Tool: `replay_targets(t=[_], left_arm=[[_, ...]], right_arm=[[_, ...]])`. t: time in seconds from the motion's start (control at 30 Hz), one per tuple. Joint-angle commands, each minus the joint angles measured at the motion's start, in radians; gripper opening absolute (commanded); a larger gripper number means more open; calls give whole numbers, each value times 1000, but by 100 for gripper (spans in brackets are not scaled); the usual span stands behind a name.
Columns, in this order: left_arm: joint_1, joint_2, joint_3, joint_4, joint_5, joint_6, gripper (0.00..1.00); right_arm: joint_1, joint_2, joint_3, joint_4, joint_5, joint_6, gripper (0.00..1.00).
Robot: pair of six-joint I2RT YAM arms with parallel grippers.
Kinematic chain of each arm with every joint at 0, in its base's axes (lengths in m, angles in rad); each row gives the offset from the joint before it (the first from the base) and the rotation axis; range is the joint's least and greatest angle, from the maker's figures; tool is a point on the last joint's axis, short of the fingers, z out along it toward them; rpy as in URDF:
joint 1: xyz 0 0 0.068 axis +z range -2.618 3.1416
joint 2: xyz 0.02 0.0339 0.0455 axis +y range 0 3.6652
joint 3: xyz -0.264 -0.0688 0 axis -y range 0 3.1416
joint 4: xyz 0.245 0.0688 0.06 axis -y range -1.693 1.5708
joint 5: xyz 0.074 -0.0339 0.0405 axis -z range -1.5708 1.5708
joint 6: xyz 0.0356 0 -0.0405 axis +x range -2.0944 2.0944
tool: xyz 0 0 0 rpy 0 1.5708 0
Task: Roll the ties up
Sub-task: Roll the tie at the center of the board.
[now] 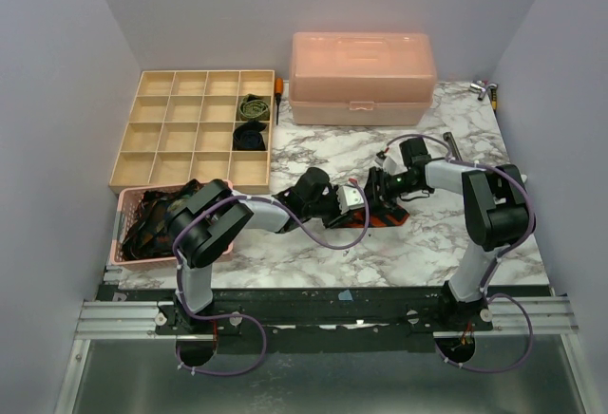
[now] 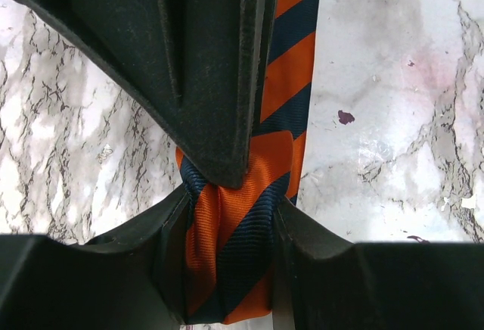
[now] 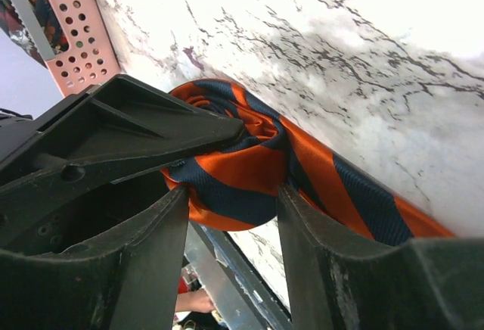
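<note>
Together, the left pincer [image 2: 231,224] and right pincer [image 3: 233,203], both half-closed, each clench the rolled orange-and-navy tie [image 3: 355,194].

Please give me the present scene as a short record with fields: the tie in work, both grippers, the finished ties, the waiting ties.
tie in work: orange-and-navy striped fabric necktie, partly rolled, its tail flat on the white marble table
left gripper: shut on the roll
right gripper: shut on the same roll
finished ties: olive green rolled tie and black rolled tie, in adjoining compartments of the tan divided tray
waiting ties: dark pile of ties in the pink perforated basket
</note>
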Motion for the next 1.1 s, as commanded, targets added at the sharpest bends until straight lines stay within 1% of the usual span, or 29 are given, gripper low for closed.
replay_targets(t=[0.0, 0.1, 0.17, 0.2, 0.23, 0.27, 0.37, 0.5, 0.63, 0.77, 0.97, 1.07], left_arm=[[-2, 68, -12, -158, 16, 8, 26], [0, 70, -9, -160, 18, 6, 26], [2, 69, -9, -160, 20, 3, 30], [6, 67, -10, -158, 25, 0, 34], [9, 66, -9, -156, 30, -4, 39], [15, 62, -9, -147, 41, -8, 46], [52, 43, -12, -92, 117, -37, 59], [69, 11, -13, -11, 210, -80, 69], [69, -11, -34, 94, 239, -131, 75], [69, -10, -47, 138, 241, -152, 76], [68, 17, -58, 238, 261, -183, 80], [60, 46, -39, 275, 221, -195, 80]], right_arm=[[9, 17, 3, 49, -59, 3, 48], [11, 35, -8, 30, -26, -21, 36], [11, 64, -4, -12, 20, -51, 17], [11, 80, 1, -38, 47, -68, 7], [11, 90, 6, -57, 81, -79, 1], [11, 97, 7, -75, 116, -90, 1], [10, 98, 15, -114, 222, -119, 1], [10, 115, 36, -152, 350, -153, 1], [10, 137, 60, -176, 412, -174, 0], [21, 144, 85, -204, 450, -197, 1], [106, 138, 122, -231, 525, -250, 0], [131, 144, 123, -213, 543, -272, 1]])
